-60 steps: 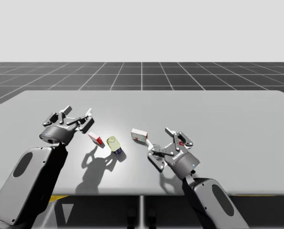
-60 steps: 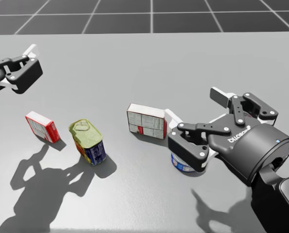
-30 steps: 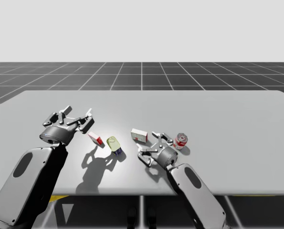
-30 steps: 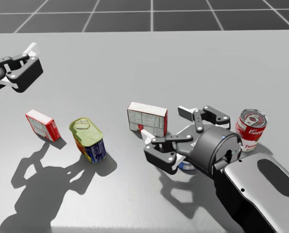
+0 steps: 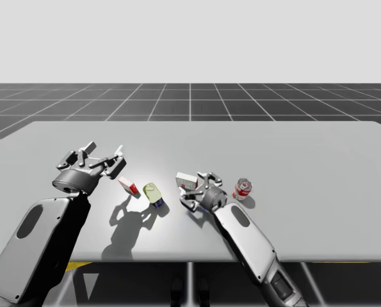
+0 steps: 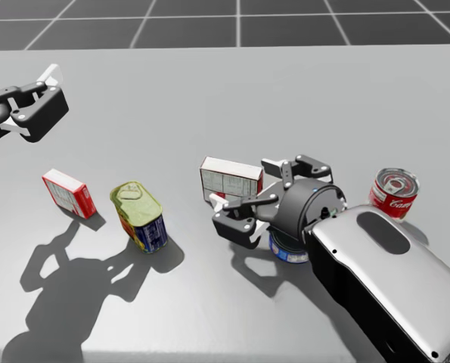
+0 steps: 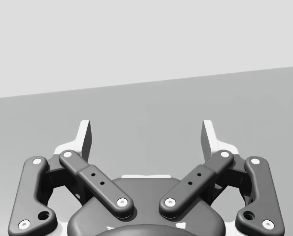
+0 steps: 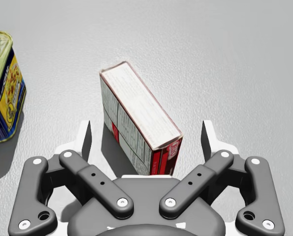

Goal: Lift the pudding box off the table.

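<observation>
A white and red box (image 8: 139, 105) stands on its long edge near the table's middle (image 5: 187, 181) (image 6: 231, 180). My right gripper (image 8: 146, 135) is open and straddles its near end, with a gap on each side of the box. In the high view the right gripper (image 5: 194, 187) reaches the box from the front right; the head view shows it (image 6: 244, 189) close against the box. My left gripper (image 5: 105, 152) (image 6: 29, 106) (image 7: 146, 135) hangs open above the table's left part, with nothing between its fingers.
A small red box (image 6: 68, 193) (image 5: 129, 187) and a yellow-topped blue tin (image 6: 139, 215) (image 8: 1, 88) stand left of the white and red box. A low blue can (image 6: 289, 249) sits under my right wrist, a red can (image 6: 393, 193) to its right. The grey table (image 5: 305, 147) stretches wide behind.
My right arm has swung forward and left, bringing its open gripper around the white and red box's end and uncovering the red can. The left arm has stayed still.
</observation>
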Motion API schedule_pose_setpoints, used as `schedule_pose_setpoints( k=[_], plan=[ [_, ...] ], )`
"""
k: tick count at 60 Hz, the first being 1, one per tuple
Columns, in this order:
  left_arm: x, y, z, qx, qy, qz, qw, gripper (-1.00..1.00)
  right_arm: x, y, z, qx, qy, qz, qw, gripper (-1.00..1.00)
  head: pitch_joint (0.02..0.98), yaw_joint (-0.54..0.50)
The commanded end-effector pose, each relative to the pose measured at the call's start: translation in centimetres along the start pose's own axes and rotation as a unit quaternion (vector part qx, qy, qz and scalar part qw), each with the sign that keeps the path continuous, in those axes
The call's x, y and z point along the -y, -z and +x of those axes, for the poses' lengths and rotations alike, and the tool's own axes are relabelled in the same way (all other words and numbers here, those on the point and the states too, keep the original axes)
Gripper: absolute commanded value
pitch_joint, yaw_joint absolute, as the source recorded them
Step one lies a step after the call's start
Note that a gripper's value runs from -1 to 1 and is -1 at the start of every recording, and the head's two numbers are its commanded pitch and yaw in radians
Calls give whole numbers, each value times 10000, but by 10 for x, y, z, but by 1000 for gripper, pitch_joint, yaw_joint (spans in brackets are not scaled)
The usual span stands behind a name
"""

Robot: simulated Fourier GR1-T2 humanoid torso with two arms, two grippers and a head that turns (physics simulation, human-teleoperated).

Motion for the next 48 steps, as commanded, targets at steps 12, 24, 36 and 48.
schedule_pose_setpoints(
  k=[12, 24, 36, 48],
  plan=[
    [-1, 0, 1, 10, -10, 4, 10000, -1000, -6, 3, 0, -174, -95, 2, 9998, 937, 784, 38],
    [0, 0, 1, 8, -1, -4, 10000, -1000, -1, -5, -3, -251, -64, 16, 9997, 1000, 770, 35],
    [0, 0, 1, 7, -12, 5, 10000, -1000, 1, -6, -4, -210, -113, -5, 9997, 1000, 642, 33],
    [1, -1, 0, 14, -10, 5, 10000, -1000, 3, -8, -2, -142, -106, -49, 9998, 1000, 496, 26]
  ],
)
